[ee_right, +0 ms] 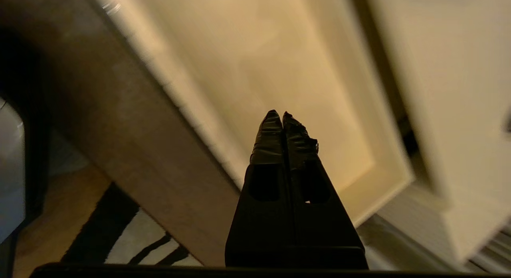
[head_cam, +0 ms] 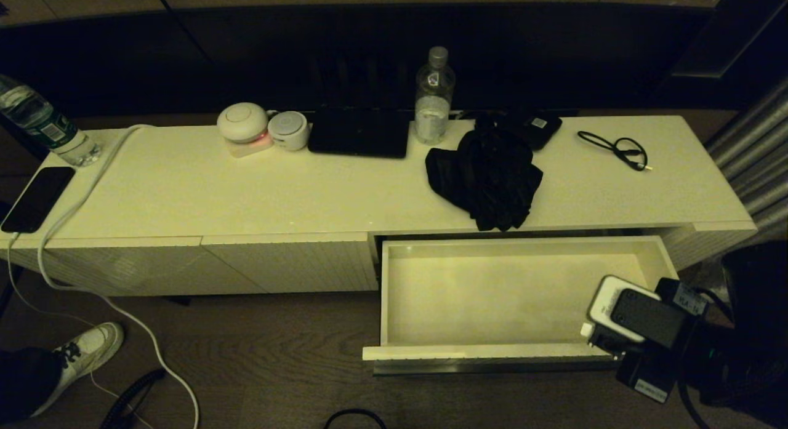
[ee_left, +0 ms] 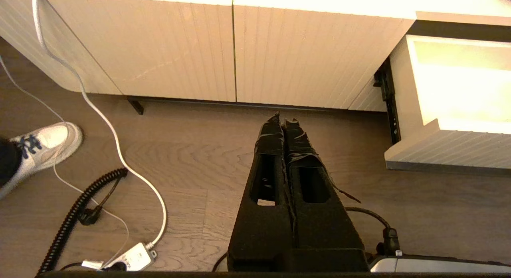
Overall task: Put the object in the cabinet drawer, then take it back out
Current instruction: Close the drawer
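The black fabric bundle (head_cam: 486,176) lies on the cabinet top (head_cam: 246,189), near its front edge, right above the open drawer (head_cam: 492,349), which has nothing in it. A water bottle (head_cam: 434,96) stands just behind the bundle.

The right gripper (ee_right: 282,118) hangs over the drawer's front right corner with its jaws pressed together, gripping nothing. The left gripper (ee_left: 284,122) points at the floor in front of the closed ribbed panels (ee_left: 235,54), its jaws also pinched together and empty.

The bundle looks light, limp and full of folds, so it will likely sag and trail from any single hold. A pinch deep into the thick middle of the heap seems safest; grabbing an outer flap or a strap would probably let the rest unfurl and snag on the drawer rim.
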Controlling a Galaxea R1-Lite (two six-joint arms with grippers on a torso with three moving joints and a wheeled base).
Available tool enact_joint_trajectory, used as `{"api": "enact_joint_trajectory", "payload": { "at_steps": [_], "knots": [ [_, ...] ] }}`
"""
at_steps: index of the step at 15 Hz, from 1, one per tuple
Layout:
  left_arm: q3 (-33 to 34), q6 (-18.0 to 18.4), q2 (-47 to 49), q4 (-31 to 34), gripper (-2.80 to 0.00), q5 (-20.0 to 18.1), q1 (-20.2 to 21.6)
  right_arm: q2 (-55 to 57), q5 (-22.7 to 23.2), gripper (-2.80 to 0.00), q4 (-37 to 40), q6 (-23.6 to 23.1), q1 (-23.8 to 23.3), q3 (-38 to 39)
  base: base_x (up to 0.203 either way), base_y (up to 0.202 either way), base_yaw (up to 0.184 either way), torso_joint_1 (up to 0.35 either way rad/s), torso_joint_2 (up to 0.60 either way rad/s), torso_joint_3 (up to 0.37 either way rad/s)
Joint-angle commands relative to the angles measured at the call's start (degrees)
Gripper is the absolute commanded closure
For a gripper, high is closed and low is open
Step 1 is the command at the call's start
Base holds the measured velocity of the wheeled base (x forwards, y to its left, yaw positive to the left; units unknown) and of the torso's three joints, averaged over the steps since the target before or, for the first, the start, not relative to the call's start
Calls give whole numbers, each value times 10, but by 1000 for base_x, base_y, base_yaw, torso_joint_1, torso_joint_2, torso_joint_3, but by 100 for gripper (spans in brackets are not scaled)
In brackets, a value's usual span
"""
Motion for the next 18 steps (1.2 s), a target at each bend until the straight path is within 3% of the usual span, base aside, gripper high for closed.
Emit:
{"api": "enact_joint_trajectory", "payload": {
  "at_steps": [1,8,15,18],
  "knots": [
    [0,0,-1,0,0,0,0,44,0,0,-76,-3,11,79,0,0,0,0,0,0],
    [0,0,-1,0,0,0,0,210,2,0,-207,-2,15,140,0,0,0,0,0,0],
    [0,0,-1,0,0,0,0,366,-3,0,-437,-1,29,149,0,0,0,0,0,0],
    [1,0,-1,0,0,0,0,371,-22,0,-454,-2,35,149,0,0,0,0,0,0]
  ]
}}
